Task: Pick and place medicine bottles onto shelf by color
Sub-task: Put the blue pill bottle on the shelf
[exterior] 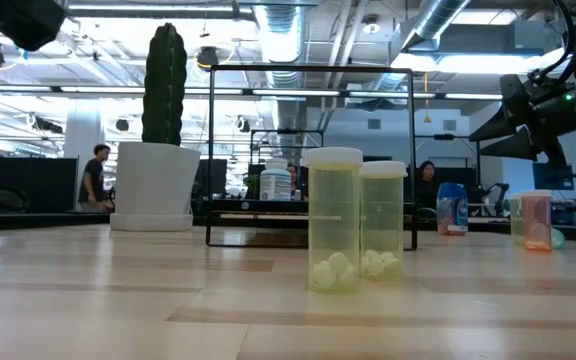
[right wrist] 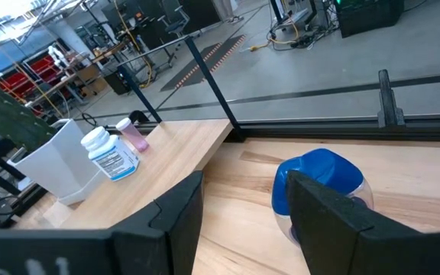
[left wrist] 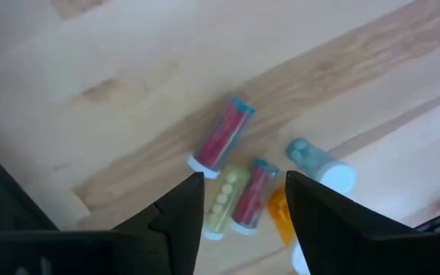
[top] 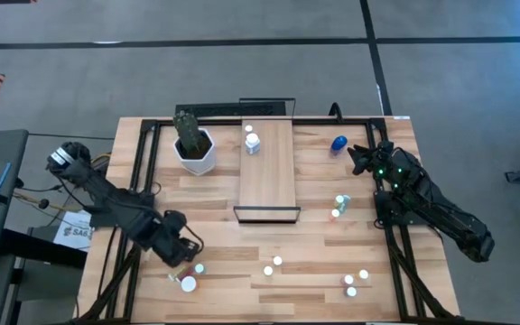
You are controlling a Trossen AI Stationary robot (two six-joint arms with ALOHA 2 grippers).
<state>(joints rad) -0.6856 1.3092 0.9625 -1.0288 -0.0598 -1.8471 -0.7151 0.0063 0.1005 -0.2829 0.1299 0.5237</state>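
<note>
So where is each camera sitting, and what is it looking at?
High view: above, looking straight down on the long light-wood shelf and both dark arms.
Low view: at tabletop height, facing two clear yellowish bottles; the right arm shows.
Left wrist view: the open left gripper over lying bottles, including a red one.
Right wrist view: the open right gripper by the round blue bottle.
High and right wrist views share that blue bottle.

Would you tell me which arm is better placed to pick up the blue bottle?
Right. The right hand is open beside the blue bottle; the left hand hovers over lying bottles.
</note>
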